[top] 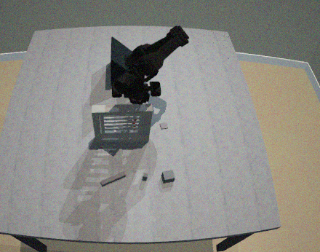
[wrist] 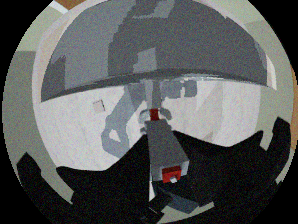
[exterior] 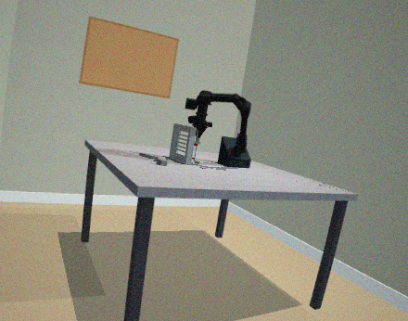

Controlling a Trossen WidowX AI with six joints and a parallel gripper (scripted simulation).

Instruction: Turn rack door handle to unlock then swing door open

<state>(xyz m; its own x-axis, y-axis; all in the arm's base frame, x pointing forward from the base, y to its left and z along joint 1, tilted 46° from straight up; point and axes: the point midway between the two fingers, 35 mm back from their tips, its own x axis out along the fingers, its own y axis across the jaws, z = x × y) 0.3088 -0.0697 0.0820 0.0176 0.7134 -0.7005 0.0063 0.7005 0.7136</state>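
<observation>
black arm, boxy joints
</observation>
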